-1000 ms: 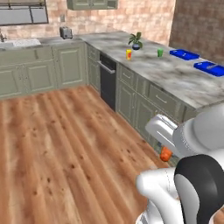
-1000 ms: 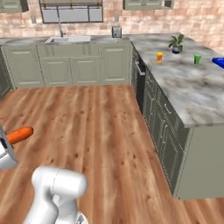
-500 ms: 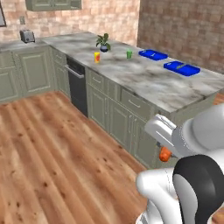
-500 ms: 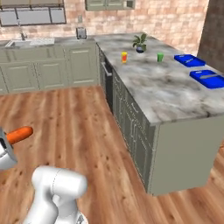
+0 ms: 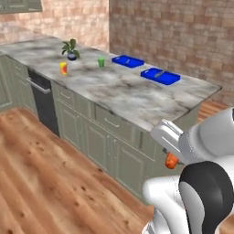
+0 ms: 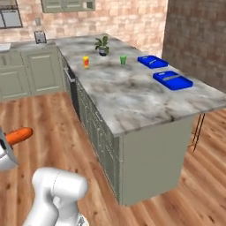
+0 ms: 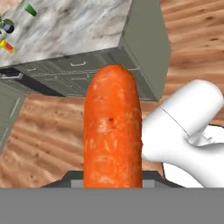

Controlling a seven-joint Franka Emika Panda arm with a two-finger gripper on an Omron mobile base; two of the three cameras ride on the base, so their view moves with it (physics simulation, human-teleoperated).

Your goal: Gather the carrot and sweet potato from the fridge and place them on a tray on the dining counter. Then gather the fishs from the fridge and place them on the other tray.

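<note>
My pincer (image 6: pixel 3 142) is clamped on the carrot (image 7: pixel 113 127), and I hold it low at my side, above the wooden floor (image 5: pixel 41 183) and well apart from the dining counter (image 6: pixel 132 95). In the hand view the carrot stands up from between my fingertips and covers the middle of the picture; its rounded end points toward the corner of the counter. In the right base view the carrot (image 6: pixel 18 136) sticks out sideways from my pincer at the left edge, bright orange over the floor boards. In the left base view I see only a small orange piece of it (image 5: pixel 171 161) under my white wrist.

The dining counter is a long marble top on grey-green cabinets (image 6: pixel 99 132). On its far part two blue trays lie near each other: the nearer tray (image 6: pixel 172 80) and the farther tray (image 6: pixel 152 61). Each has something small and pale inside, but I cannot tell what it is. Beyond them, on the same top, stand a small green cup (image 6: pixel 123 59), a yellow cup (image 6: pixel 86 62) and a little potted plant (image 6: pixel 102 45). The green cup is between the plant and the farther tray. A dark dishwasher front (image 5: pixel 43 100) is set into the cabinets below the yellow cup. Behind the counter rises a brick wall (image 5: pixel 183 32).
</note>
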